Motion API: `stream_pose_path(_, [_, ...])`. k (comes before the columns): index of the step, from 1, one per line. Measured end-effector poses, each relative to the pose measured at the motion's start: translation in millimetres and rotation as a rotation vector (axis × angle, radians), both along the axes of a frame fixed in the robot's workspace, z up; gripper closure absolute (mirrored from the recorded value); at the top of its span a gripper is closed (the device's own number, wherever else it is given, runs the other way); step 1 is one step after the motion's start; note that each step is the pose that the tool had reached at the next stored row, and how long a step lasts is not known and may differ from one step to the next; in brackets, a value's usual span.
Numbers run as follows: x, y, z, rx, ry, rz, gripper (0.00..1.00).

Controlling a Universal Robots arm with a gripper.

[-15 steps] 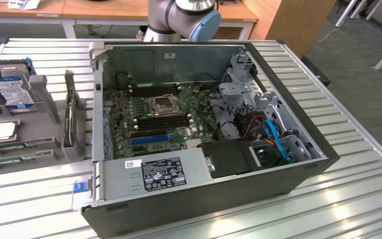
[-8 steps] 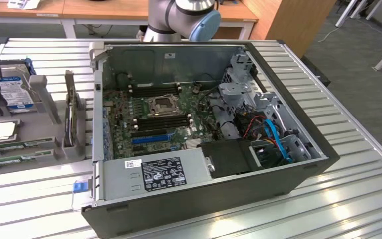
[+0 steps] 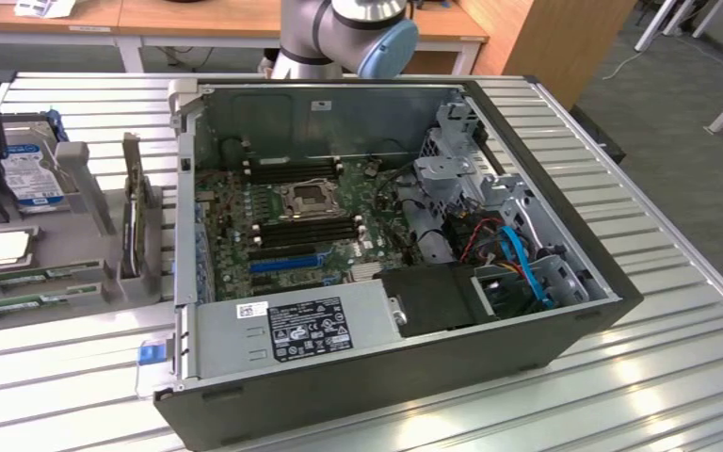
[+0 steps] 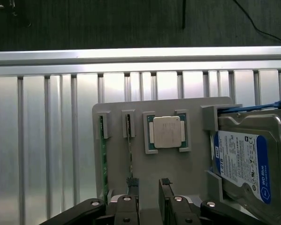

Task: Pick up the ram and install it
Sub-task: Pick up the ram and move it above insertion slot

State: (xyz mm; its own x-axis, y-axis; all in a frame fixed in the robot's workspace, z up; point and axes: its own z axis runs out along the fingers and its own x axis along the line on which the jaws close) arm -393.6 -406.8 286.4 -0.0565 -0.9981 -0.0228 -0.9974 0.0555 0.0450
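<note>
Two parted fingers (image 4: 166, 186) near ram (image 4: 129, 150), wrist view; computer case (image 3: 462, 377), exterior.

Counter (image 3: 663, 377): open computer case (image 3: 462, 377), motherboard (image 3: 378, 198) in it. Parts tray (image 4: 178, 164) beside the case, at the exterior view's left. On tray: two ram sticks (image 4: 102, 154), processor (image 4: 166, 131) between them and hard drive (image 4: 246, 164). My tool (image 4: 148, 183) above the tray, by the ram sticks.

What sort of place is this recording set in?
Probably a robotics lab or workshop set up for PC assembly: an open computer case sits on a slatted aluminium table, a grey fixture tray holds the ram, a processor and a hard drive, and wooden desks stand behind.
</note>
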Motion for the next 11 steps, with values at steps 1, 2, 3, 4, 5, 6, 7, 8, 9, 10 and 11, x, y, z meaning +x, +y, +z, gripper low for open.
stream_pose_path(1, [0.0, 0.0, -0.8, -0.0001, 0.0, 0.0, 0.69])
stream_pose_path(2, [0.0, 0.0, -1.6, -0.0001, 0.0001, 0.0, 0.69])
stream_pose_path(3, [0.0, 0.0, -2.4, -0.0001, 0.0, 0.0, 0.69])
stream_pose_path(4, [0.0, 0.0, -3.2, -0.0001, 0.0001, 0.0, 0.69])
stream_pose_path(5, [0.0, 0.0, -4.0, 0.0, 0.0001, 0.0, 0.69])
stream_pose_path(6, [0.0, 0.0, -4.9, 0.0, 0.0, 0.0, 0.69])
stream_pose_path(7, [0.0, 0.0, -5.7, 0.0, 0.0, 0.0, 0.69])
stream_pose_path(8, [0.0, 0.0, -6.5, 0.0, 0.0, 0.0, 0.69])
stream_pose_path(9, [0.0, 0.0, -7.2, 0.0, 0.0, 0.0, 0.69])
stream_pose_path(10, [0.0, 0.0, -8.1, -0.0001, 0.0, 0.0, 0.69])
stream_pose_path(11, [0.0, 0.0, -8.8, 0.0, 0.0, 0.0, 0.69])
